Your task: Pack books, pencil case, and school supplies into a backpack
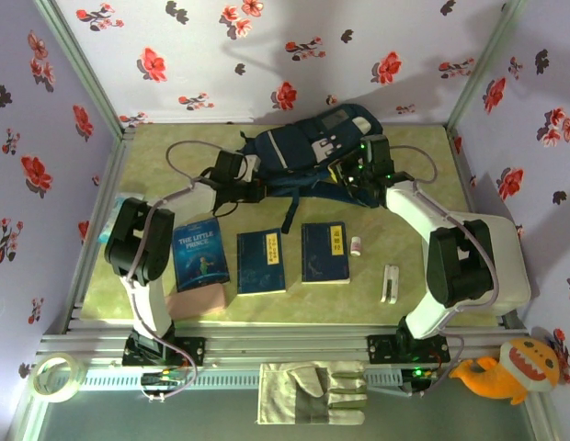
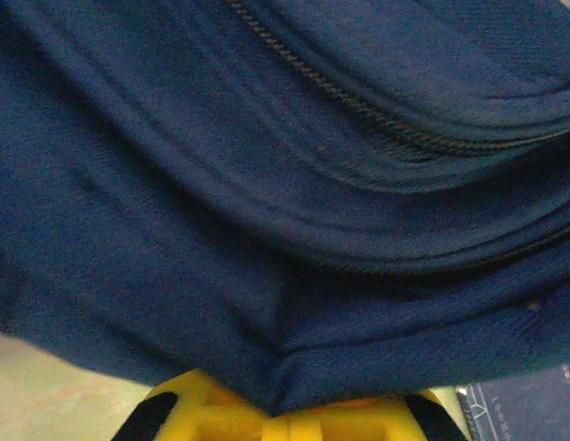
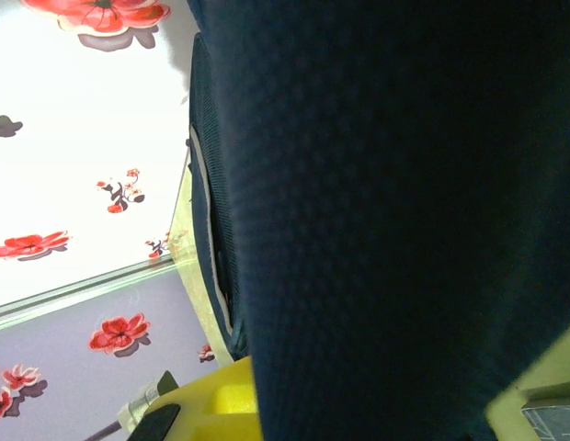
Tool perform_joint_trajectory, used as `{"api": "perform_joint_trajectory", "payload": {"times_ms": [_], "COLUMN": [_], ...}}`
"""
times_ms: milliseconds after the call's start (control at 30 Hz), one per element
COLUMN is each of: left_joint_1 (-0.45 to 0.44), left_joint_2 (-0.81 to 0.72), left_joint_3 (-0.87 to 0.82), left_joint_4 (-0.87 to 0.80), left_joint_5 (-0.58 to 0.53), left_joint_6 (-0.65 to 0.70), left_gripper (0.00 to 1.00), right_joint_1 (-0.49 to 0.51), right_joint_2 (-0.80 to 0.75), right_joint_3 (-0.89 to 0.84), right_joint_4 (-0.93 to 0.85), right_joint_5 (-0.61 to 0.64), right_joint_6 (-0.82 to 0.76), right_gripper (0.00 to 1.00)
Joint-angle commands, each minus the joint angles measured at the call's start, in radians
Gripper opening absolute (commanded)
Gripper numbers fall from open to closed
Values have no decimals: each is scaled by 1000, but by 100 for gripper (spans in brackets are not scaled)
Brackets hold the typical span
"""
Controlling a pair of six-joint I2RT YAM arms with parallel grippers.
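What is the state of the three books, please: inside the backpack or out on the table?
Out: the books lie flat in a row on the table, nearer than the backpack.

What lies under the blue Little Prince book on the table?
A pale pink pencil case sticks out from beneath the near edge of the Little Prince book. How far it reaches under cannot be seen; the cover hides that part.

A work glove (image 1: 313, 392), tape roll (image 1: 52, 378) and orange plush toy (image 1: 507, 367) lie along the near ledge (image 1: 175, 415).
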Motion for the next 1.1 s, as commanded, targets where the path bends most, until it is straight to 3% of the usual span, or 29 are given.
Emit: {"api": "perform_joint_trajectory", "payload": {"times_ms": [0,233,600,867,933,1067], "left_joint_1": [34,67,-17,-55,-61,-82], "left_joint_2": [-78,-153,-221,-260,-274,-272], "left_joint_3": [-55,-206,-134,-158,-165,-132], "left_joint_4": [6,98,9,-48,-60,-93], "left_joint_5": [-58,-96,7,19,20,19], "left_joint_6": [-3,-51,45,59,56,61], "left_gripper": [0,0,0,0,0,0], "right_joint_1": [-48,-92,-116,-123,-125,-131], "right_joint_2": [-49,-20,80,256,260,204], "right_joint_3": [9,-7,-17,134,146,135], "right_joint_4": [50,39,60,49,24,-48], "right_joint_5": [54,66,81,-51,-37,29], "right_joint_6": [-37,-55,-116,-176,-192,-225], "right_gripper": [2,1,8,9,16,46]}}
